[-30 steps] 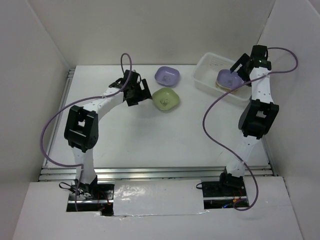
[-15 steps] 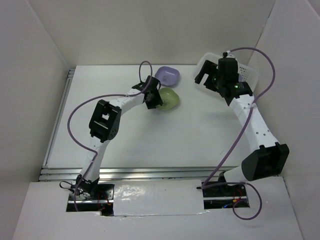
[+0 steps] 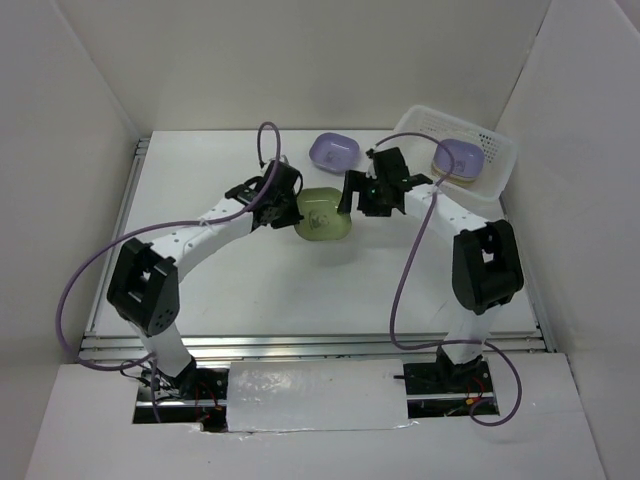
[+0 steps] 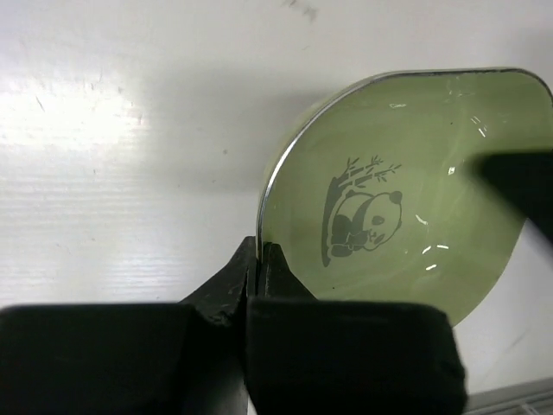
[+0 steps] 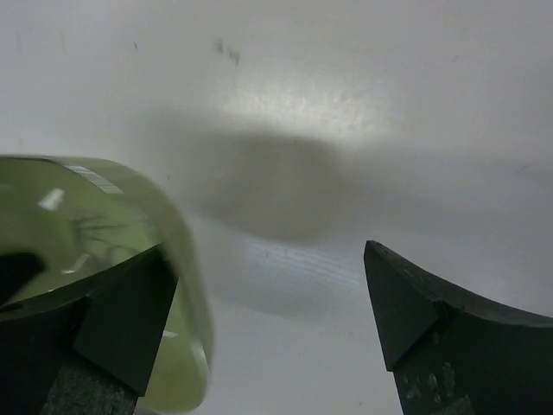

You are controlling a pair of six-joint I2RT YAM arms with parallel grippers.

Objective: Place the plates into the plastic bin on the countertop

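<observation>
The left gripper [image 4: 259, 259] is holding the green plate [image 4: 389, 216], jaws clamped on its rim. The right gripper [image 5: 268, 294] is standing with jaws wide apart, the plate's opposite rim just inside one finger. Centring that rim between them before closing looks wise.

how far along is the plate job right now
Done: one purple plate sits in the plastic bin. In hand: the left gripper is shut on the rim of the green plate, with the right gripper open at its opposite edge, perhaps for a handover. Left: that green plate and the other purple plate on the countertop must go in.
</observation>
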